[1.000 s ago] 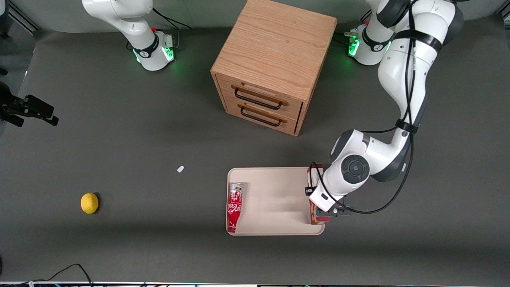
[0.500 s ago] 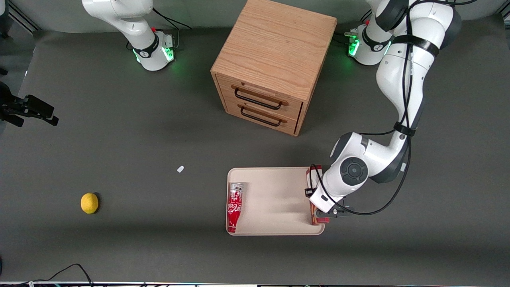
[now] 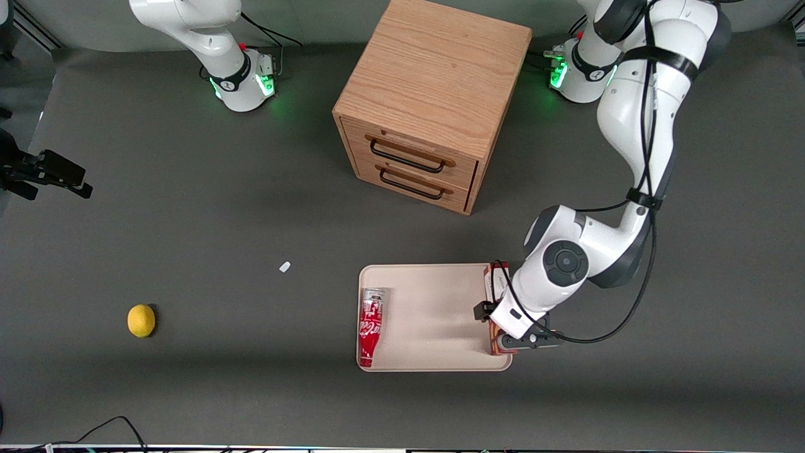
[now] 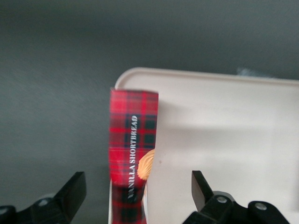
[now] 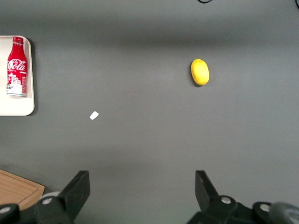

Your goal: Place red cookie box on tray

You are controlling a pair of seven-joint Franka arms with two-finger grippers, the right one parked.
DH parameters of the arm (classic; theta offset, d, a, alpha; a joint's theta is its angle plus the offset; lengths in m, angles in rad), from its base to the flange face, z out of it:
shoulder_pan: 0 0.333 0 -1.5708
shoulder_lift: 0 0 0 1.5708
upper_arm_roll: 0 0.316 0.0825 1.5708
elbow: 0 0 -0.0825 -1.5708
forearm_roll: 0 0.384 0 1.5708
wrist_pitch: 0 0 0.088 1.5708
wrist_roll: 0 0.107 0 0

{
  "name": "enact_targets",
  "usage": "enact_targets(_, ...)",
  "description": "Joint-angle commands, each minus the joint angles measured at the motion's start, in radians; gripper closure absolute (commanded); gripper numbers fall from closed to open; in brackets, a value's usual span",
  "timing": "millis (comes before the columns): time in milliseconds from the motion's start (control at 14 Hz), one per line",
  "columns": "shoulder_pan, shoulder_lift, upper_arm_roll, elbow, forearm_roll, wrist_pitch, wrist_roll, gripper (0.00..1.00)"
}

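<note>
Now the red cookie box (image 4: 132,149) is seen lying along the tray (image 3: 434,296) edge, untouched between the spread fingers of the claw (image 4: 135,196).

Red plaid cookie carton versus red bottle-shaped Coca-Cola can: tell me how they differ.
The red plaid cookie carton is a flat-sided box; the red bottle-shaped Coca-Cola can is rounded with a narrow neck. The carton lies along the beige tray edge under the open gripper; the can lies at the edge toward the parked arm. Both lie on the tray.

Cardboard, plastic, wood
Matt plaid cardboard cookie box (image 4: 132,144) on smooth cream tray (image 3: 434,296); black plastic open pincer (image 4: 135,198); grained wooden cabinet (image 3: 434,94); matt counter (image 3: 188,207).
</note>
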Motion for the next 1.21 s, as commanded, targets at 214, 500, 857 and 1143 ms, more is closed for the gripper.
enact_targets(214,0.114,-0.36,0.01,-0.272,-0.042,-0.043,0.0,0.0)
enact_targets(500,0.206,-0.528,0.011,-0.32,-0.077,-0.254,0.15,0.0)
enact_targets(857,0.338,-0.776,0.011,-0.448,-0.126,-0.42,0.344,0.0)
enact_targets(1143,0.386,-0.893,0.075,-0.473,-0.194,-0.511,0.538,0.0)
